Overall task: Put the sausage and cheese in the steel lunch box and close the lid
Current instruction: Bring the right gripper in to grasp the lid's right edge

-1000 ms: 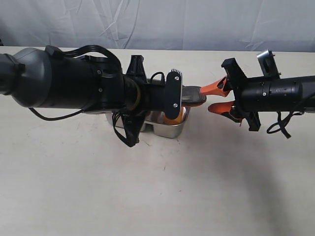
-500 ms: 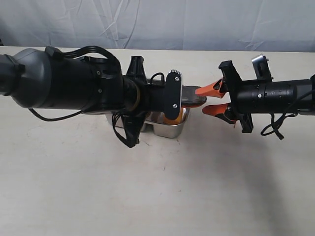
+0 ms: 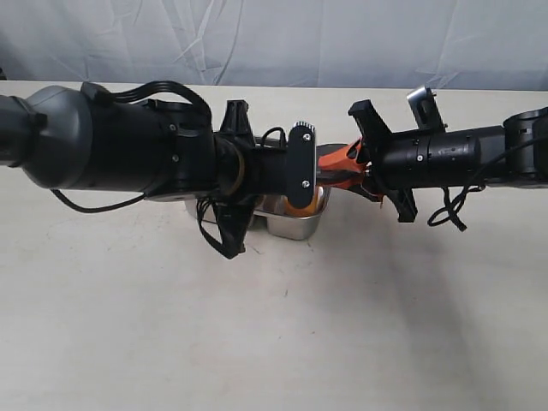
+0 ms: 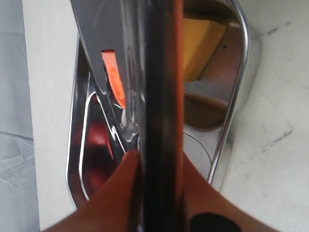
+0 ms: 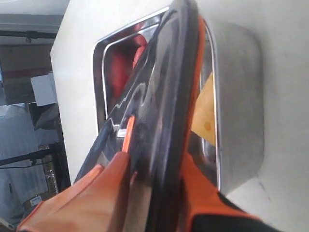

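The steel lunch box [image 3: 300, 226] sits on the pale table [image 3: 342, 325], mostly hidden under the left arm in the exterior view; the lid [image 4: 161, 87] is held on edge over the open box, not seated on the rim, with its small orange tab [image 4: 114, 79] showing on one face. The left gripper [image 4: 159, 159] is clamped on the lid, an orange finger pressed to each face. The right gripper [image 5: 154, 162] reaches in from the opposite side; its fingers [image 5: 104, 186] also lie against both faces of the lid, gripping it near the orange seal. The cheese [image 4: 200, 46] rests inside the box to one side of the lid's edge; the sausage [image 5: 118, 67] lies inside on the other side, red and partly hidden by the dark lid.
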Controlling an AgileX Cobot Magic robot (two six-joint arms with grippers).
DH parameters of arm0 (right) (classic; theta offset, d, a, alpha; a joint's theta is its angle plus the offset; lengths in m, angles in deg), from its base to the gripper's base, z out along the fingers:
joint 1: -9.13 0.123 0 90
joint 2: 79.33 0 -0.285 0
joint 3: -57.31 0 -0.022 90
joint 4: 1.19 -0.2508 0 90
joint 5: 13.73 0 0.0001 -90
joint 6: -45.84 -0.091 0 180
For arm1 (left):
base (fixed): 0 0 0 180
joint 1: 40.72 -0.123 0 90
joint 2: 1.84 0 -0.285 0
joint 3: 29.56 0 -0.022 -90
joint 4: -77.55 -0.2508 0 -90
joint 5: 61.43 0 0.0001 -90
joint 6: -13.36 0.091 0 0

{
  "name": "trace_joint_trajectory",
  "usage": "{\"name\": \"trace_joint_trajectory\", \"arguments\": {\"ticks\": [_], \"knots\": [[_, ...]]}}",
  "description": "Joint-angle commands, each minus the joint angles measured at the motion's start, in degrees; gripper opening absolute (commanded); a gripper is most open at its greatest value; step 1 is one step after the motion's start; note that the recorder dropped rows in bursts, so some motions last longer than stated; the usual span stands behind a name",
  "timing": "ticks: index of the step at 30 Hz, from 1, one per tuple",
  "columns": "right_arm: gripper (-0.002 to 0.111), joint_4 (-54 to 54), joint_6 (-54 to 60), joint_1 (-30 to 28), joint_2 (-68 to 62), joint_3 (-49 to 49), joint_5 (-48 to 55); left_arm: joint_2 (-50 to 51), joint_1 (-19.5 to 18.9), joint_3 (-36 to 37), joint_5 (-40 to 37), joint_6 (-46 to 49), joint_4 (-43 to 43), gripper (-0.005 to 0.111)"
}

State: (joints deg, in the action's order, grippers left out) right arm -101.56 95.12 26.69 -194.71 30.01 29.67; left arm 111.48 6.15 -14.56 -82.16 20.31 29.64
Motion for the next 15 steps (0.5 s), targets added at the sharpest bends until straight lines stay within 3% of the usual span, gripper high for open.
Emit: {"name": "trace_joint_trajectory", "arguments": {"ticks": [1,15], "knots": [[0.000,0.42,1.05,0.54,-0.03,0.64,-0.15,2.12,0.64,1.20,-1.23,0.49,3.53,0.000],[0.000,0.42,1.66,0.54,-0.03,0.64,-2.11,-5.89,0.64,1.20,-4.68,-2.28,6.34,0.001]]}}
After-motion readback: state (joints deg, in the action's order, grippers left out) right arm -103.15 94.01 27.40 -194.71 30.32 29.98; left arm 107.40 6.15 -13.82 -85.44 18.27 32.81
